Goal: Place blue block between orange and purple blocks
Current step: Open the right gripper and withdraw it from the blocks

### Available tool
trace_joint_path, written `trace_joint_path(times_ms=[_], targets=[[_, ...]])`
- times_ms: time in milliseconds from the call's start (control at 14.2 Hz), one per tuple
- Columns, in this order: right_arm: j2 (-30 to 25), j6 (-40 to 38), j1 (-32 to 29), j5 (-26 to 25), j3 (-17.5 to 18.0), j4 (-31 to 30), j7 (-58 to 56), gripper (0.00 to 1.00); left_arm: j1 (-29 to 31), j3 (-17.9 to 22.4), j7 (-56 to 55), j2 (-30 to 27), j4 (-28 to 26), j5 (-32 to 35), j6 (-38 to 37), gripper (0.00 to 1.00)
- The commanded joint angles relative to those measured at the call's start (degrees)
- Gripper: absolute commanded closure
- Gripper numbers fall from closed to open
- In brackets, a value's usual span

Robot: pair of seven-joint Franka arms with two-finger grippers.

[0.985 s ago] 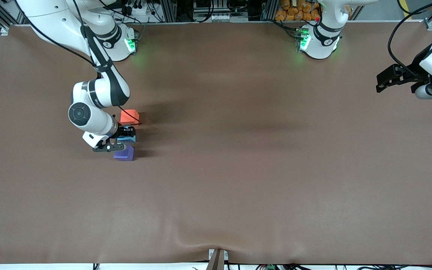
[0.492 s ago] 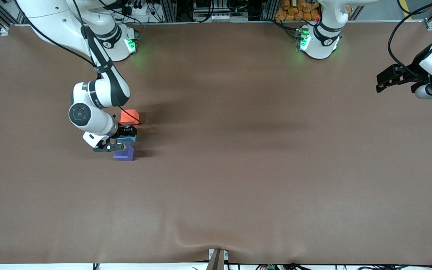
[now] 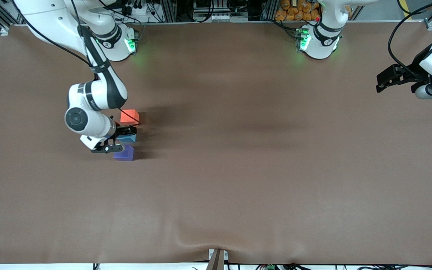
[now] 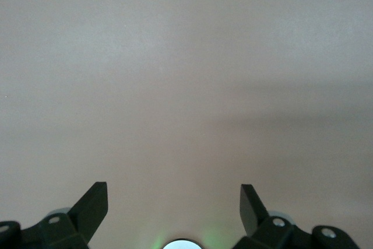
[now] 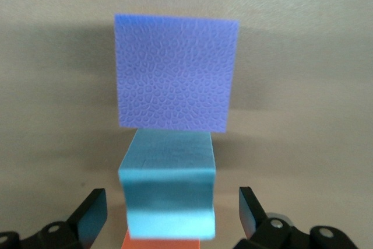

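Release — the right gripper (image 3: 120, 139) has let go: a second ago its fingers pinched the blue block (image 3: 126, 138), and now they stand wide on either side of it, clear daylight showing between each finger and the cube in the right wrist view, the arm drawn a touch back toward its own end of the table. The blue block (image 5: 169, 188) sits on the cloth in line with its neighbours, the orange block (image 3: 129, 116) at its twelve o'clock in the front view and the purple block (image 3: 124, 153) at its six, all three close together, with a small gap to the orange. That reads to me as the placement made; what remains is a clean lift-out without nudging the row. The left gripper (image 3: 385, 80) waits up at the left arm's end of the table, fingers spread wide over nothing but cloth. The table (image 3: 261, 168) is covered in a brown matte sheet, rumpled at the edge nearest the camera, and at twelve o'clock stand metal frames, cables and a heap of orange items.
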Motion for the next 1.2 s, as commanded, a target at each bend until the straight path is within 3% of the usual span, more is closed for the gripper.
trace_joint_path(times_ms=[0,492,844,1125], targets=[[-0.57,-11.83,-1.61,0.31,0.91,9.13,0.09,0.00,0.30,-0.09,0.01,0.11,0.48,-0.74,-0.84,0.00],[-0.39,-27.94,-7.92,0.22,0.91,24.08,-0.96,0.00,0.30,-0.18,0.01,0.28,0.48,-0.74,-0.84,0.00],[-0.39,-32.33,-14.34,-0.39,0.91,35.94,-13.08,0.00,0.30,-0.18,-0.08,0.28,0.48,-0.74,-0.84,0.00],[-0.48,-39.38,-14.36,-1.18,0.64,45.97,-12.57,0.00,0.39,-0.18,-0.08,0.28,0.56,-0.74,-0.84,0.00]])
